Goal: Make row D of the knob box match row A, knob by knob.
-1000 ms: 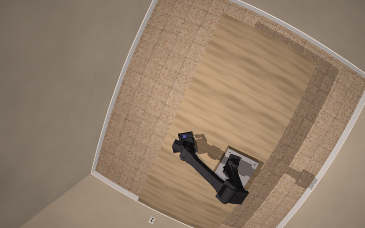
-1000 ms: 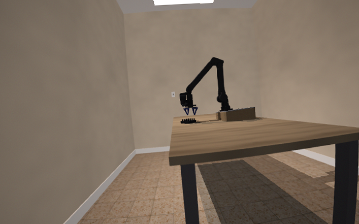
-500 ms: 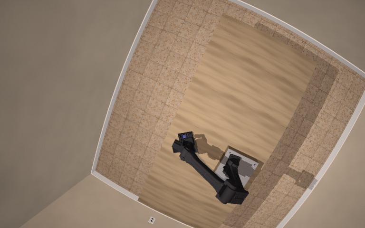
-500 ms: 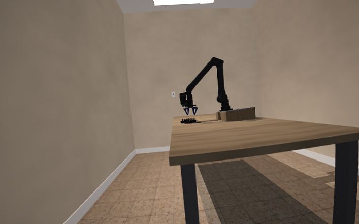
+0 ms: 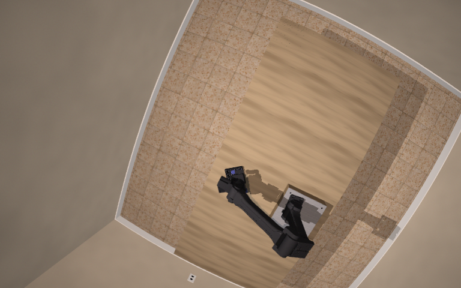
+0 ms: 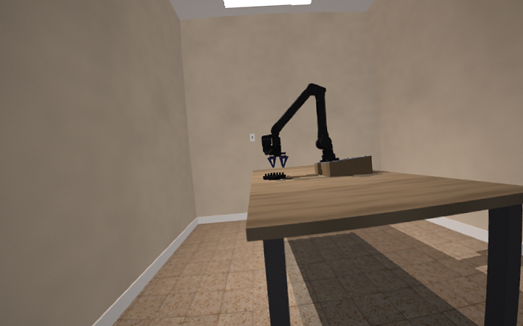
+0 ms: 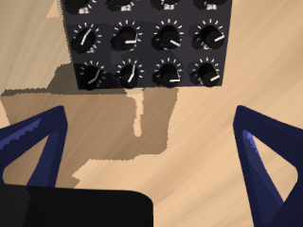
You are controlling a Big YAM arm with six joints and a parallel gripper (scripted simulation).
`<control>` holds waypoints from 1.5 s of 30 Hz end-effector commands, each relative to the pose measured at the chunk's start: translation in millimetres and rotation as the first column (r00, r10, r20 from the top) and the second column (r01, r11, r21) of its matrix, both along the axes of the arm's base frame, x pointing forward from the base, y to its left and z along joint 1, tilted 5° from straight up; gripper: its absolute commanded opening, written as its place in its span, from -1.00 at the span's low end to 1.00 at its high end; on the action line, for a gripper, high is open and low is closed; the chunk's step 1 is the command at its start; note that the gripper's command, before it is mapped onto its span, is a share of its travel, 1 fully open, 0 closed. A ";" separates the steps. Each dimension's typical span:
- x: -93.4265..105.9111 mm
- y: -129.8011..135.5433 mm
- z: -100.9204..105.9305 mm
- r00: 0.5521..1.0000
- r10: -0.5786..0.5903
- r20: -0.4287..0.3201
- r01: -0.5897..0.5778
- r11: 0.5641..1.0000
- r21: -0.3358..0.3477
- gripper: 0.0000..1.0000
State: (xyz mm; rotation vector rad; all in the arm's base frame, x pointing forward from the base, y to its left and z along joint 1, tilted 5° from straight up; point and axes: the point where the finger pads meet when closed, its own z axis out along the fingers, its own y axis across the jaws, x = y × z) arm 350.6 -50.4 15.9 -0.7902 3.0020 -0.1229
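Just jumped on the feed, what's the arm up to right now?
The single arm hangs its open gripper above the black knob box on the wooden table. Nothing is between the blue fingers. In the wrist view the box's nearest row of knobs lies just ahead of the fingertips, untouched.

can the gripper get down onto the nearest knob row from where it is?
Probably yes. The gripper hangs open above the table, just short of the knob box; nothing lies between its fingers and that row.
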 end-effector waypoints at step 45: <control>28.4 -11.4 34.2 0.470 -0.880 0.062 0.871 0.474 0.125 1.00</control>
